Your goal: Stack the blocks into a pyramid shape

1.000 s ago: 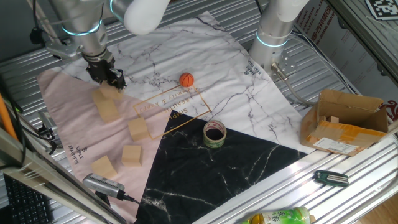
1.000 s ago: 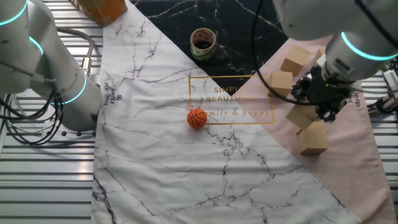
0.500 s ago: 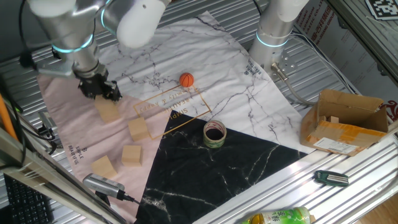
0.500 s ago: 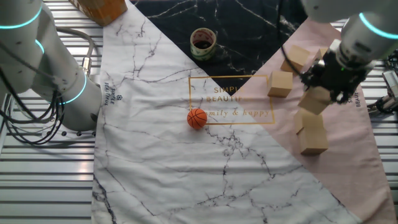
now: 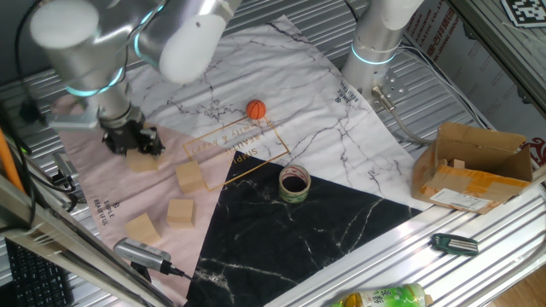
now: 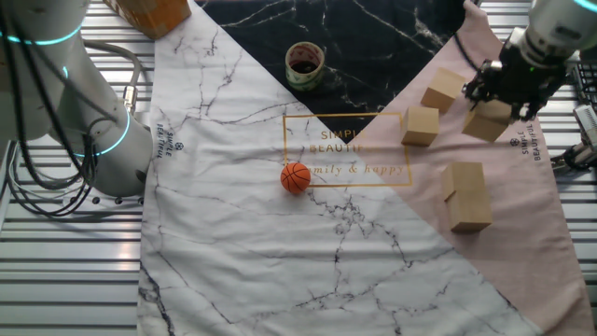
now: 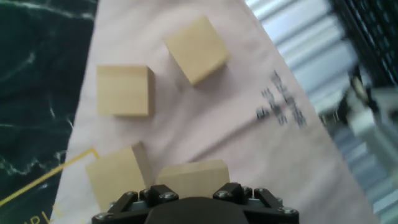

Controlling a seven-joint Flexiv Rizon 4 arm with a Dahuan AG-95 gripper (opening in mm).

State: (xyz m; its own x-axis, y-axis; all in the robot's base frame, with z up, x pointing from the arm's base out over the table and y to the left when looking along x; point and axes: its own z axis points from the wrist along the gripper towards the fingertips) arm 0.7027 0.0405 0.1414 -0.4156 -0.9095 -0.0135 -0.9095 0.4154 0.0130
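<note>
- In one fixed view the gripper [image 5: 130,141] hangs at the far left over the pink cloth [image 5: 94,188], jaws pinching a held block [image 5: 143,159] that shows just beneath them; whether it touches the cloth is hard to tell here.
- The other fixed view shows the same held block [image 6: 487,120] tilted and, it seems, clear of the cloth, with the gripper [image 6: 508,86] clamped on its top at the far right.
- Only the other fixed view shows the two blocks [image 6: 466,195] pressed side by side on the pink cloth, nearer than the gripper; in the first fixed view they are hidden behind the hand.
- Three loose blocks lie apart on the pink cloth in one fixed view: one [image 5: 142,228] nearest the left edge, a second [image 5: 180,212] just right of it, a third [image 5: 189,176] farther back.
- The hand view shows blocks below the fingers: a square-on block [image 7: 124,91] at left, a turned one [image 7: 197,50] to its right, and the held block [image 7: 191,177] partly covered by the gripper body at the bottom edge.
- Gold lettering in a gold frame on the marble cloth [image 6: 280,243] reads "SIMPL", "BEAUTI" and "mily & happy" in the other fixed view.
- An orange ball [image 5: 256,109] lies on the marble cloth, a tape roll [image 5: 294,182] nearer, and a cardboard box [image 5: 473,166] at the far right.
</note>
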